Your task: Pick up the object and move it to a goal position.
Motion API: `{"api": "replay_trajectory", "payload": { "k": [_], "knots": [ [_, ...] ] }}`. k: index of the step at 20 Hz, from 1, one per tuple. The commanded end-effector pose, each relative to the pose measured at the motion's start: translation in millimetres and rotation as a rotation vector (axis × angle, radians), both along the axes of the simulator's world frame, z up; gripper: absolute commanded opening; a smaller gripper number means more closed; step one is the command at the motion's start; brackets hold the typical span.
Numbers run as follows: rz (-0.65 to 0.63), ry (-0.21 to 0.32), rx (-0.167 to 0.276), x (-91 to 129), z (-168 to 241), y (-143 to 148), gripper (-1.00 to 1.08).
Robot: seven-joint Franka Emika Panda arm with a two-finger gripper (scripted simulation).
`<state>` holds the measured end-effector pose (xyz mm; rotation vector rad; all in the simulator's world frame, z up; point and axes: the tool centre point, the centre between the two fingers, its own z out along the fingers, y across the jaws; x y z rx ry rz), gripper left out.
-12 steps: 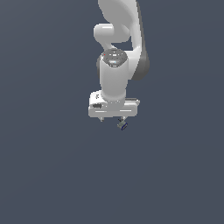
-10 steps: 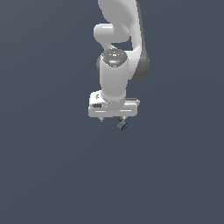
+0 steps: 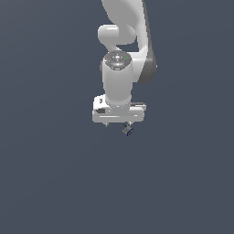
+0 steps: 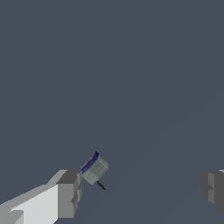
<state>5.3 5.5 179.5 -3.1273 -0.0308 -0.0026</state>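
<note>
The object (image 3: 128,131) is a tiny block with a navy-blue rim and a greyish face. In the exterior view it sits just below the white gripper (image 3: 117,125), under the finger on that view's right. The wrist view shows the object (image 4: 94,168) tilted and close against the tip of one grey finger (image 4: 69,192). The other finger (image 4: 213,185) stands far off. The gripper (image 4: 142,190) is open, and its jaws are wide apart with nothing held between them. Whether the block touches the near finger, I cannot tell.
A plain dark grey-blue surface (image 3: 55,183) fills both views. The white arm (image 3: 119,73) rises above the gripper to the upper edge of the exterior view. A small dark mark (image 4: 101,185) lies just beside the block.
</note>
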Motion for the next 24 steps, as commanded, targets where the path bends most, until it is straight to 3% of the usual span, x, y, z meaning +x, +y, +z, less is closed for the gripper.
{"api": "replay_trajectory", "payload": {
  "k": [1,12,24],
  "knots": [
    [0.002,0.000,0.000,-0.2,-0.5,0.2,1.00],
    [0.143,0.000,-0.010,-11.7,-24.2,7.3,1.00],
    [0.513,0.000,-0.021,-47.5,-79.7,28.7,1.00]
  ]
}}
